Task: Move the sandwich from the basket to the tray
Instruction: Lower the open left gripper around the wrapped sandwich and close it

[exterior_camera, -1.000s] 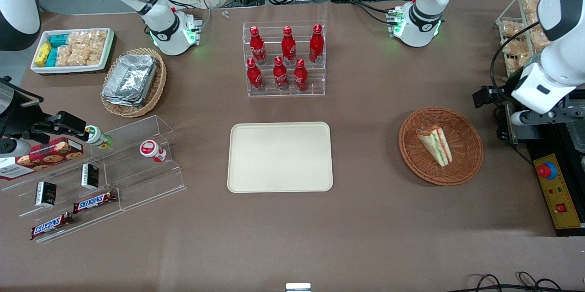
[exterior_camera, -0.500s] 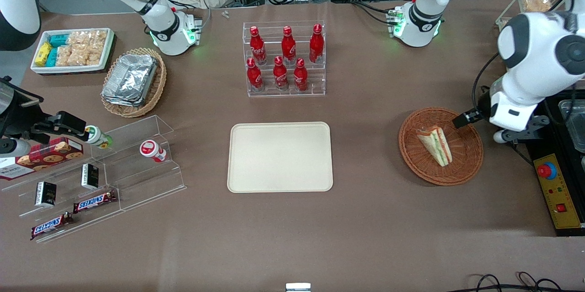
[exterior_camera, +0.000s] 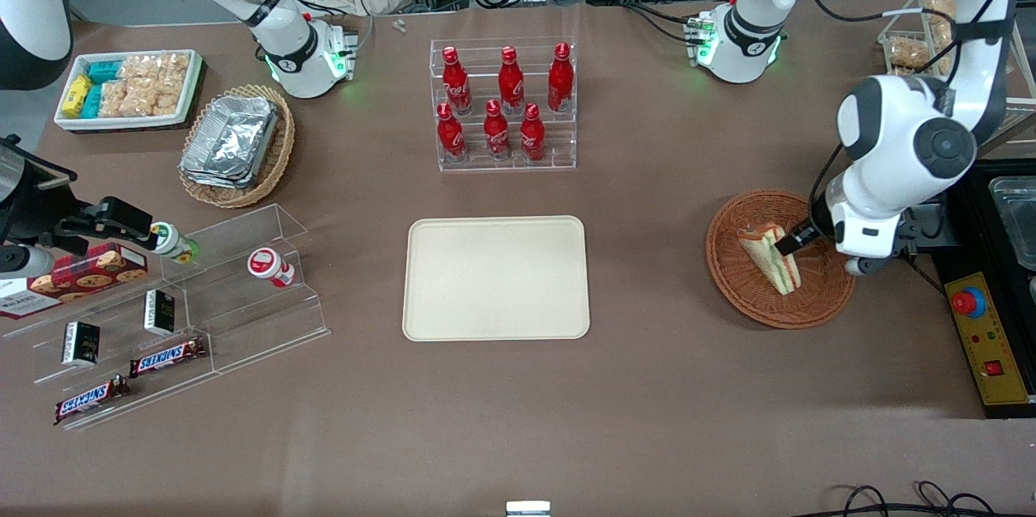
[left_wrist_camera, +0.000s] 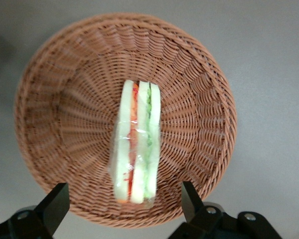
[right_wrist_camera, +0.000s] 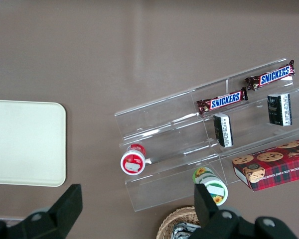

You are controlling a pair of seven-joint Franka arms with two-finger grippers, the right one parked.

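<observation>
The sandwich (exterior_camera: 770, 257) is a wrapped wedge of pale bread with green and orange-red layers. It lies in the round reddish-brown basket (exterior_camera: 819, 292), toward the working arm's end of the table. My left gripper (exterior_camera: 797, 246) hangs above the basket, over the sandwich, apart from it. In the left wrist view the sandwich (left_wrist_camera: 135, 144) runs lengthwise along the middle of the basket (left_wrist_camera: 65, 114). The gripper (left_wrist_camera: 122, 205) is open, with one black finger (left_wrist_camera: 54, 205) on either side of the sandwich's line and nothing held. The cream tray (exterior_camera: 495, 277) lies flat at mid-table with nothing on it.
An acrylic rack of red bottles (exterior_camera: 503, 103) stands farther from the front camera than the tray. A tan basket of foil containers (exterior_camera: 236, 143), a white snack bin (exterior_camera: 128, 88) and acrylic shelves (exterior_camera: 186, 315) lie toward the parked arm's end. A yellow control box (exterior_camera: 989, 339) is beside the basket.
The left arm came down over the basket, and its gripper now hangs over the sandwich. The sandwich, basket and tray have not moved.
</observation>
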